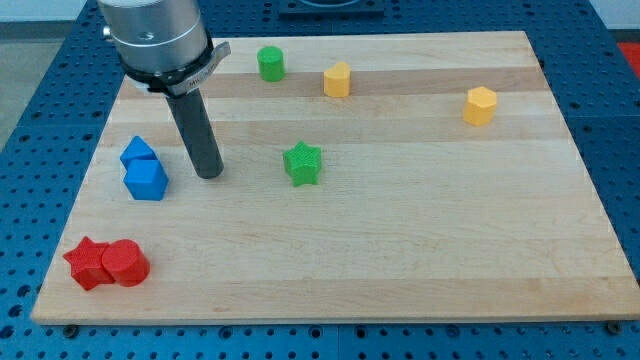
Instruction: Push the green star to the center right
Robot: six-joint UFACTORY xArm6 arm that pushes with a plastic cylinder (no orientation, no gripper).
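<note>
The green star (302, 163) lies on the wooden board (400, 260), a little left of the middle. My tip (209, 174) rests on the board to the star's left, about a rod's length away and not touching it. The tip stands just right of two blue blocks (143, 170) that sit close together. The rod rises to the arm's grey flange at the view's top left.
A green cylinder (270, 64) and a yellow block (337, 79) sit near the top edge. Another yellow block (480, 105) sits at the upper right. A red star (87, 263) and a red cylinder (125, 264) touch at the bottom left corner.
</note>
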